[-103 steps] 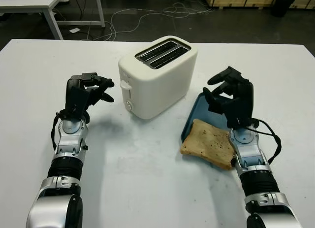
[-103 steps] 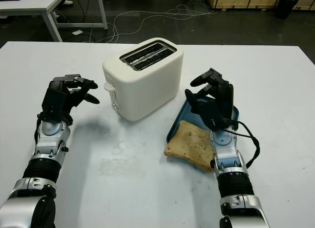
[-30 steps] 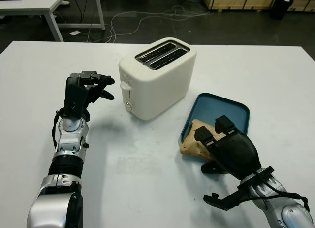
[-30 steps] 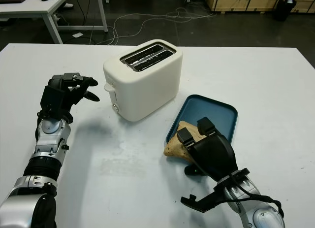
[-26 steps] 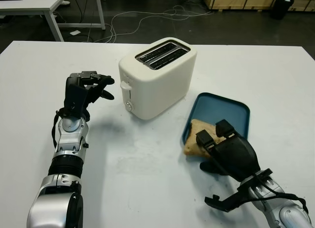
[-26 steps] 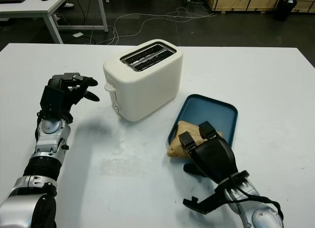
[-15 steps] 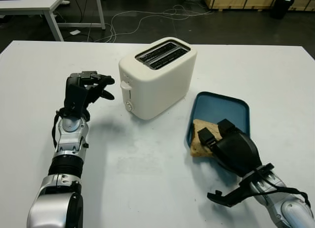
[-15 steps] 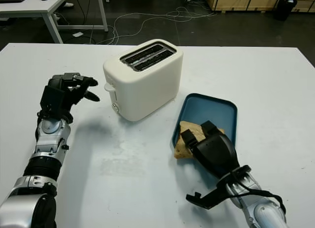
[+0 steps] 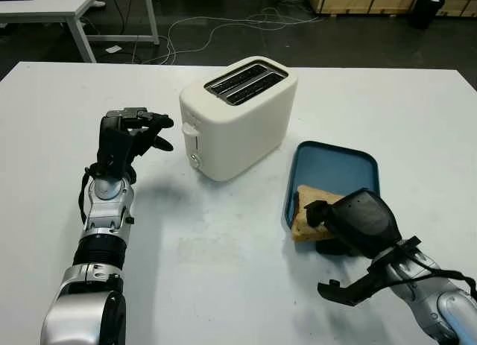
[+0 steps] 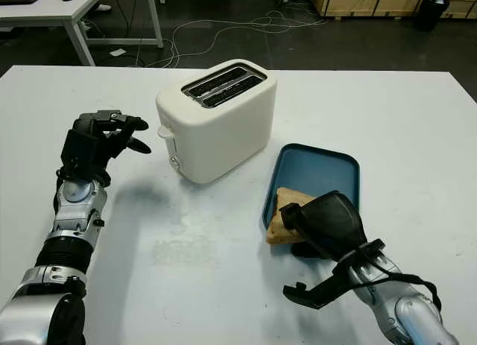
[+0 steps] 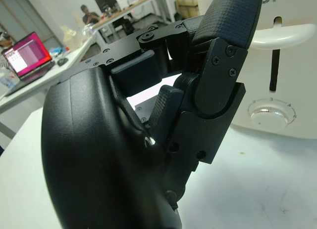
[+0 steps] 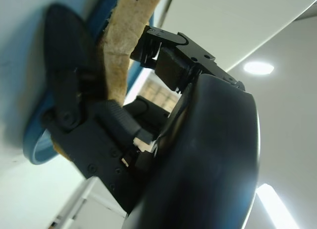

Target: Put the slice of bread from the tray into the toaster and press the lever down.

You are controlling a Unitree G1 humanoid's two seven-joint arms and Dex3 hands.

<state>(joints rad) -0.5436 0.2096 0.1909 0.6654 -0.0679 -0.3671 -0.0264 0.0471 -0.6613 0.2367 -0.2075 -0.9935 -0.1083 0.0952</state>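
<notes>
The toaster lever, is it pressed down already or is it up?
Up. The lever sits at the top of its slot on the toaster, and both slots look empty. The bread is at the tray.

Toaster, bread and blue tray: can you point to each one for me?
toaster [image 9: 246, 129], left eye view, on its white side wall.
bread [image 9: 304, 220], left eye view, on the crust edge showing beside the right hand [image 9: 350, 222].
blue tray [image 9: 332, 166], left eye view, on its bare floor.
</notes>
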